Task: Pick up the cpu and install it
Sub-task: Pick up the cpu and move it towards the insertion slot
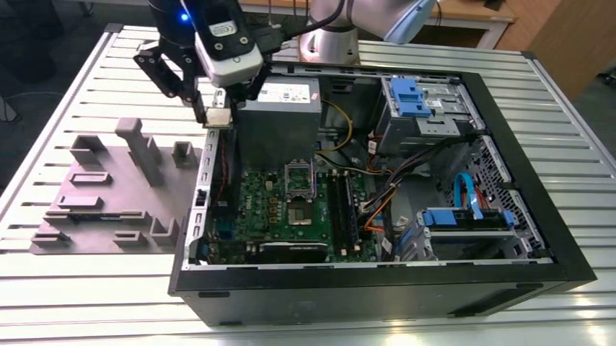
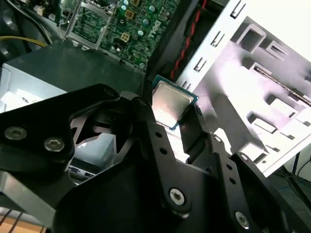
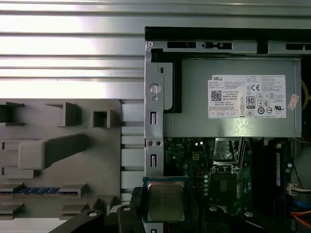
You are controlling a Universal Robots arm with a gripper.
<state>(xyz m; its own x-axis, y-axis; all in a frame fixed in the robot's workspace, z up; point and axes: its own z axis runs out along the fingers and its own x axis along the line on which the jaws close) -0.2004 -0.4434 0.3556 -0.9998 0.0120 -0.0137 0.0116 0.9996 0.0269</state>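
Note:
The cpu (image 1: 219, 117), a small square chip with a pale metal top, hangs in the air above the left wall of the open computer case (image 1: 539, 267), at the exterior view's upper left. My gripper (image 1: 219, 120) is shut on it, one black finger on each side. Both wrist views show the cpu (image 2: 171, 103) (image 3: 165, 200) clamped between the black fingers (image 2: 148, 131). The green motherboard (image 1: 279, 216) lies in the case below, its socket (image 1: 301, 214) uncovered and the silver socket frame (image 3: 227, 149) raised. The cpu sits up and to the left of the socket, apart from it.
A big grey box with a white label (image 1: 279, 122) fills the case's back left, just beside the gripper. A grey fixture plate (image 1: 106, 194) with upright blocks lies left of the case. Blue drive bays (image 1: 416, 97) and cables (image 1: 385, 187) occupy the case's right half.

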